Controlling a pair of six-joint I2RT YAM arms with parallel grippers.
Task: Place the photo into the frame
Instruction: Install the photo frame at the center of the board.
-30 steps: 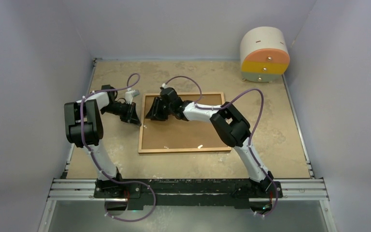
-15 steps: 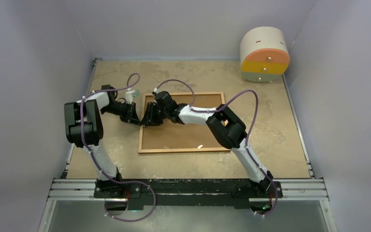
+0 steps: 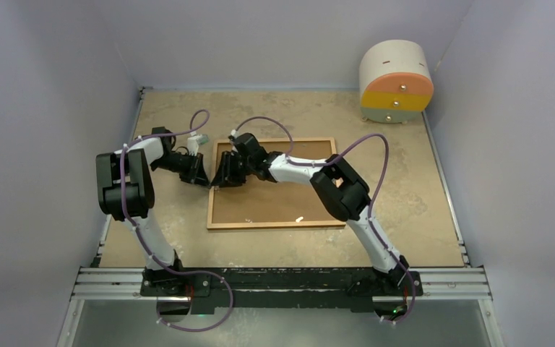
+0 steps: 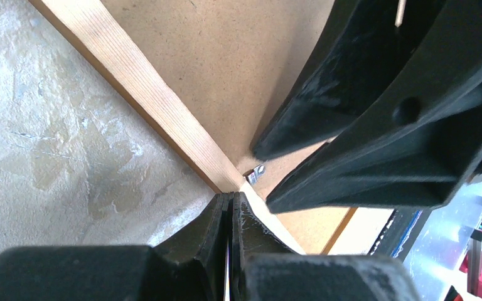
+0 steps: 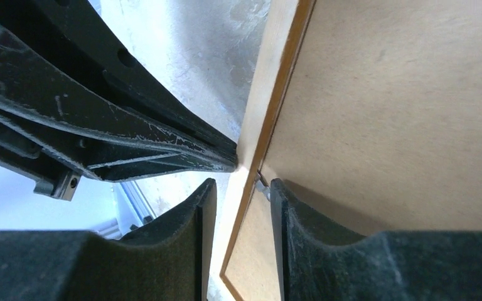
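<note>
**Top view**
- Frame: lies flat in the middle of the table, back up, with the brown board filling it.
- Left gripper: low over the table, just outside the frame's left edge near the middle of that edge.
- Right gripper: reaches across the board to that same edge, facing the left gripper. The two tips are very close, and finger gaps are too small to read here.
- Cabinet: round, at the far right corner, well apart from the frame.

**Left wrist view**
- Left gripper: fingers pressed together with only a hairline slit between them, tips against the frame's pale wood edge.
- Right gripper: two black fingers come in from the right above the board, their tips spread apart.
- Tab: small and metal, on the board at the edge, between those tips.

**Right wrist view**
- Right gripper: fingers parted by a narrow gap, one over the table side and one over the board, straddling the frame edge.
- Tab: sits in the gap, next to the board-side finger. Contact cannot be told.
- Left gripper: its fingers meet in one point that touches the edge.
</note>
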